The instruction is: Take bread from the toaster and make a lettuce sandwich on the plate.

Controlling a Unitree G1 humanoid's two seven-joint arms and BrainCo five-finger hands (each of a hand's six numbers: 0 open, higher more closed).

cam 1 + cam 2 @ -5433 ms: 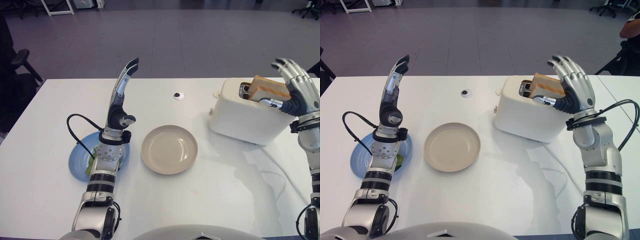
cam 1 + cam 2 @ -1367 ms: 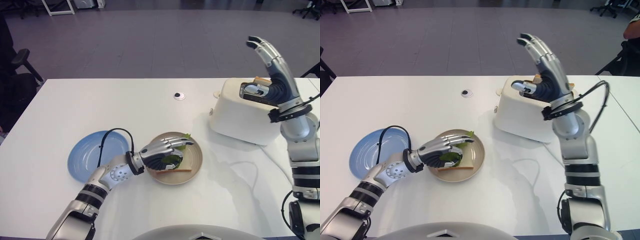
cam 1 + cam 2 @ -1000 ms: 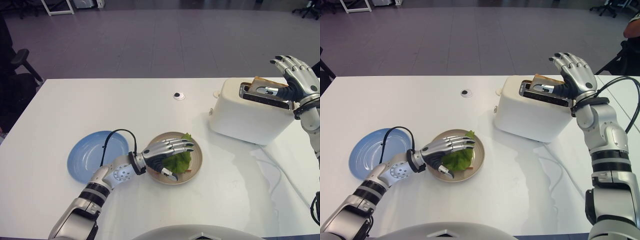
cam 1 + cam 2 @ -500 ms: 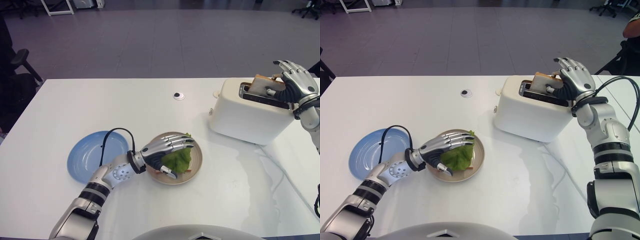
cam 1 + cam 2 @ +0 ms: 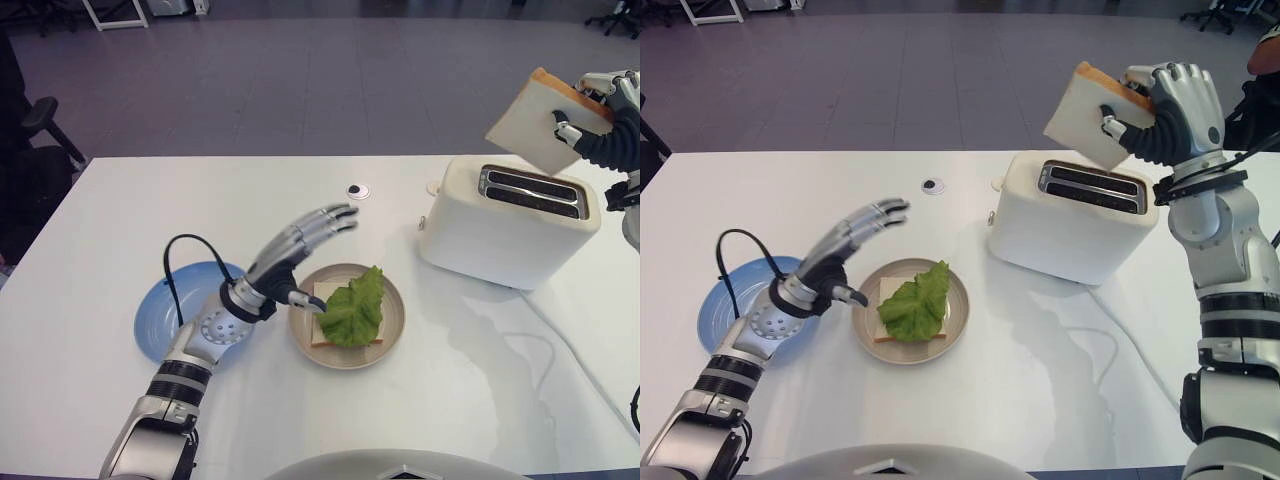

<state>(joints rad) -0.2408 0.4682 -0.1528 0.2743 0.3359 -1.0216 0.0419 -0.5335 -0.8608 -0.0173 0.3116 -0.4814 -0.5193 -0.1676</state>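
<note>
Done: white bread slice [image 5: 887, 291] and green lettuce leaf [image 5: 916, 305] lie on the round beige plate [image 5: 959, 291]. My right hand [image 5: 1172, 108] grips a toasted bread slice [image 5: 1088, 117] above the white toaster [image 5: 1070, 228]. My left hand [image 5: 843, 242] is spread wide, empty. Left: cap the sandwich.

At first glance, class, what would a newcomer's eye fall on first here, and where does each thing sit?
First comes the slice of bread gripped in the right hand, tilted high above the white toaster at the table's right. Next is the green lettuce leaf lying on a lower slice on the beige plate at centre, with the left hand open beside it, on its left.
</note>
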